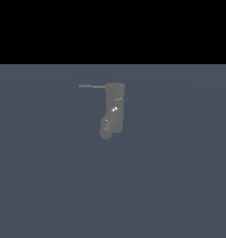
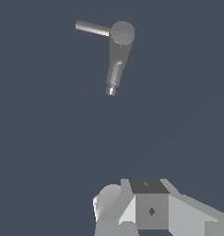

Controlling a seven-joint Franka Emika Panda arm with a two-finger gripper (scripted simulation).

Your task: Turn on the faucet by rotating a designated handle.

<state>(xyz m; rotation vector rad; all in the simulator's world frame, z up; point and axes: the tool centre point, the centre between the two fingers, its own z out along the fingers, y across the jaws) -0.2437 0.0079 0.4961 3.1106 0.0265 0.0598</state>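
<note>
The faucet [image 1: 115, 106] is a dull-grey upright cylinder with a flat top and a bright glint on its side. It stands on the blue-grey floor near the middle of the exterior view. Its stubby spout [image 1: 106, 130] angles down towards the exterior view's left. The handle [image 1: 92, 86], a thin grey rod, sticks out level from the cylinder's top towards the exterior view's left. The wrist view looks down on the faucet [image 2: 122, 33], the handle [image 2: 92, 28] and the spout [image 2: 114, 76]. Only part of my gripper [image 2: 148, 207] shows, well apart from the faucet. Its fingers are not distinguishable.
The blue-grey floor [image 1: 179, 176] spreads flat around the faucet. A black band fills the upper part of the exterior view. No part of the arm shows in the exterior view.
</note>
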